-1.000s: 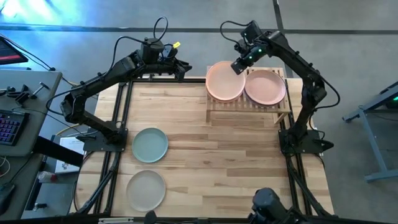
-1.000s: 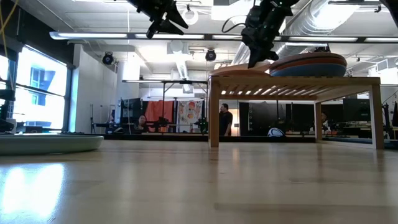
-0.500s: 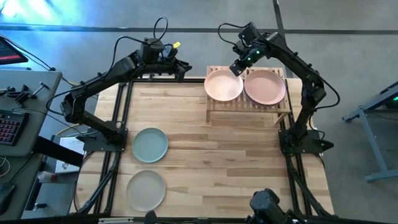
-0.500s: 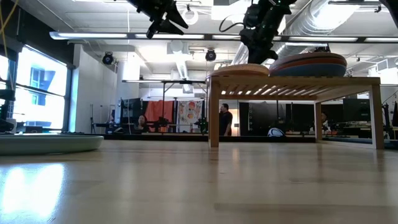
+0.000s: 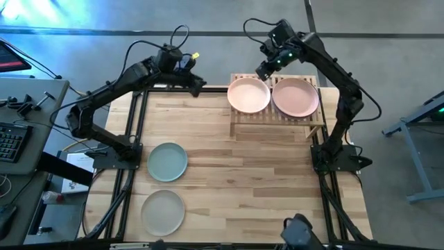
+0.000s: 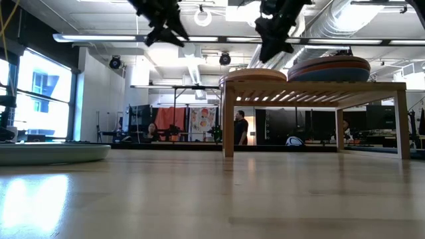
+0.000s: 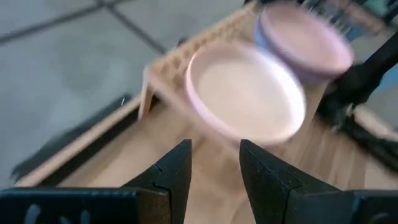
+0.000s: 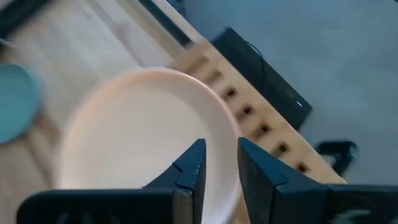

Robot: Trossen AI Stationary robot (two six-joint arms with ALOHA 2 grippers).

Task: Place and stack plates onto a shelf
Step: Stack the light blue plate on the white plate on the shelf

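Note:
The bamboo shelf stands at the table's far right. A pale cream-pink plate lies flat on its left half. A stack of plates with a pink one on top fills its right half. My right gripper hovers open just above the cream plate's far rim, clear of it in the low view. My left gripper hangs open over the table's far edge, its fingers pointing toward the shelf. A sage green plate and a beige plate lie on the table at the near left.
Black frame rails run along the table's left and right sides. Bare plank table stretches between the two loose plates and the shelf. A desk with a keyboard stands off the left edge. People show in the room beyond.
My right gripper has let go of the cream-pink plate and risen toward the far edge. The plate, tilted before with its far rim raised, now lies flat on the shelf's left half. My left gripper has tipped downward a little.

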